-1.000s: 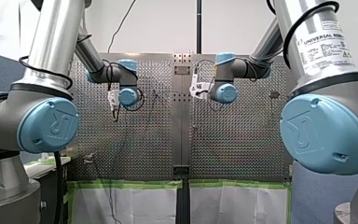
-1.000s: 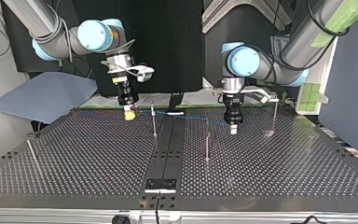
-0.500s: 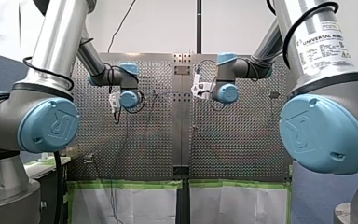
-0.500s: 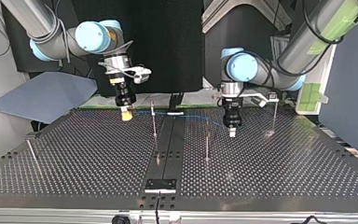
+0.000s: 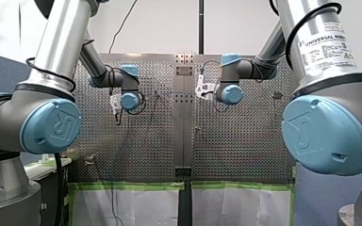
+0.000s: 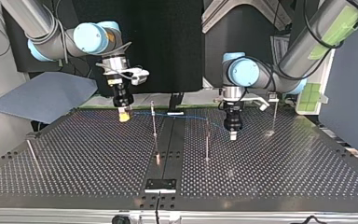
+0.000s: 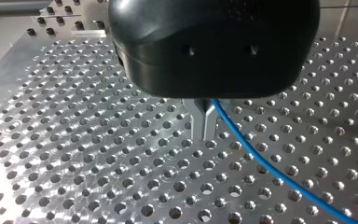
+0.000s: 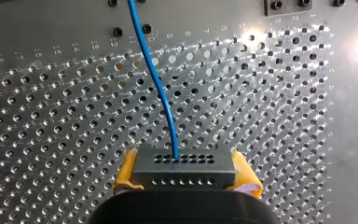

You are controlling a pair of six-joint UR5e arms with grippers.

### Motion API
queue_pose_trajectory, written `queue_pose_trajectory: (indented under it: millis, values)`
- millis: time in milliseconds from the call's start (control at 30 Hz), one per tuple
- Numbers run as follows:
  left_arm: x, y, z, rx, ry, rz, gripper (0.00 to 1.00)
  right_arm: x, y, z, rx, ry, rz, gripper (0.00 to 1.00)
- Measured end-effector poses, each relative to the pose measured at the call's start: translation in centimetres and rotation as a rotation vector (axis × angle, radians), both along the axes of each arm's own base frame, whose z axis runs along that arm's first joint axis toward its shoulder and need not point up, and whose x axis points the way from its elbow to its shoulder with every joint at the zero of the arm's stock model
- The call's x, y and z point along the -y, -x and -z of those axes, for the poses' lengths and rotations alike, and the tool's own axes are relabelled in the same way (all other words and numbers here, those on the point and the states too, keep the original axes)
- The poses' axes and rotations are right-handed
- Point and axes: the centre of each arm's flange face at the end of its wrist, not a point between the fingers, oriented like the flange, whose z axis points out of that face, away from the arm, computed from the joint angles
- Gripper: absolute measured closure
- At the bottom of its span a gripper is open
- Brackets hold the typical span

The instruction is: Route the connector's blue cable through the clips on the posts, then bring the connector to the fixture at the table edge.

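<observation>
Connector (image 8: 185, 169) sits clamped between my right gripper's (image 8: 185, 176) yellow pads (image 8: 127, 171) above the table (image 6: 284, 172) near a post (image 6: 154, 120), while my left gripper's (image 7: 204, 126) metal fingers (image 7: 196, 122) pinch its blue cable (image 7: 261, 161), likely holding the span at clip height for routing.

Both our arms reach inward, wrists pointing down. Our left gripper (image 6: 233, 136) pinches the blue cable (image 7: 261, 163) between metal fingers (image 7: 198, 123); our right gripper (image 6: 124, 116) (yellow pads) clamps the connector (image 8: 184, 165).
</observation>
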Motion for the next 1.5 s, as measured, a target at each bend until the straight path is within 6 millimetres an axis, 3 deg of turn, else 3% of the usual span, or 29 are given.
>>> queue_pose_trajectory:
  millis: [367,567,967,1500]
  values:
    - [0.0,-0.7,-0.5,0.013,0.001,0.006,1.00,1.1,0.9,0.2,0.012,0.001,0.008,1.00]
    - [-0.3,-1.1,-0.6,0.015,0.003,0.003,1.00,2.2,1.4,1.5,0.012,-0.011,0.014,1.00]
    - [0.2,-3.5,2.0,-0.019,0.010,0.018,1.00,4.3,2.2,1.1,0.046,0.002,0.012,1.00]
    - [-0.2,-5.3,0.1,0.009,0.033,0.008,1.00,7.7,0.8,3.6,0.035,-0.022,-0.048,1.00]
